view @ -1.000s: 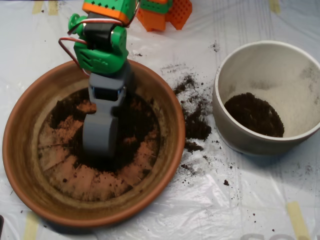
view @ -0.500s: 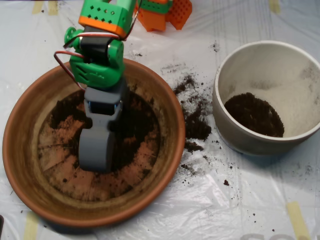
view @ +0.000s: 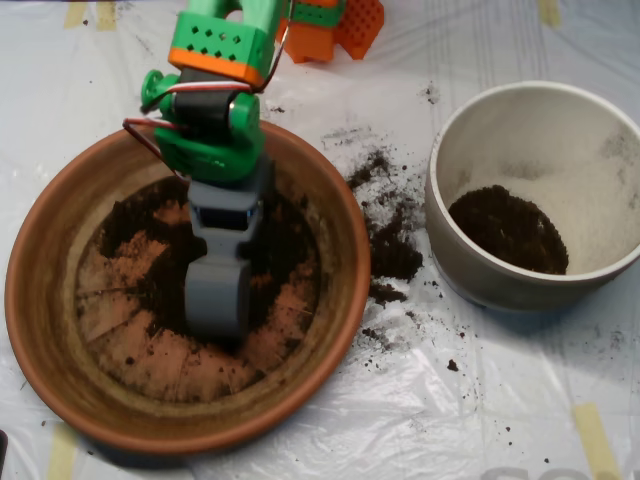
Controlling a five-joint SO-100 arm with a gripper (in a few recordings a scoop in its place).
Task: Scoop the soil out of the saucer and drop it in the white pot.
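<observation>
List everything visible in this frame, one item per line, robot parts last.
saucer: one, terracotta orange, left half of the picture.
soil in the saucer: dark brown patches and smears on its ridged base.
white pot: one, off-white, right side.
soil in the pot: one dark heap on its floor.
spilled soil: dark crumbs on the sheet between saucer and pot.
plastic sheet: clear, over the table, taped with yellowish strips.
gripper: one, grey, down inside the saucer.
arm: green and orange, top left.
</observation>
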